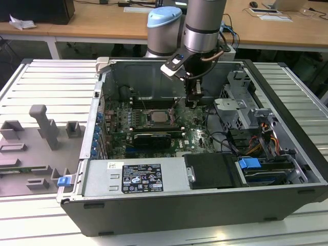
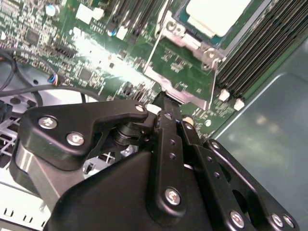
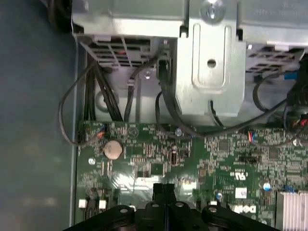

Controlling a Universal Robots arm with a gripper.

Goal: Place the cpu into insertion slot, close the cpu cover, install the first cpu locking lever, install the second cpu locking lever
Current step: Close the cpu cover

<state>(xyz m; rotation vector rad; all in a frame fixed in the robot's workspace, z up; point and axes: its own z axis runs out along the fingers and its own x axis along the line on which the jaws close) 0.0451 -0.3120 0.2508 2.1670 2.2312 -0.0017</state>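
The table [image 1: 46, 77] is a silver metal surface of long, parallel ribbed slats. A dark grey computer case [image 1: 205, 215] lies on its side in the middle of it, open side up, and takes most of the table's width. Bare slats show on both sides and in a strip in front. On the exterior view's left, just beside the case, a grey fixture plate [image 1: 31, 154] with upright blocks and posts rests flat on the slats. A small blue clip [image 1: 63, 180] sits between that plate and the case's front corner; which of them it belongs to cannot be told.
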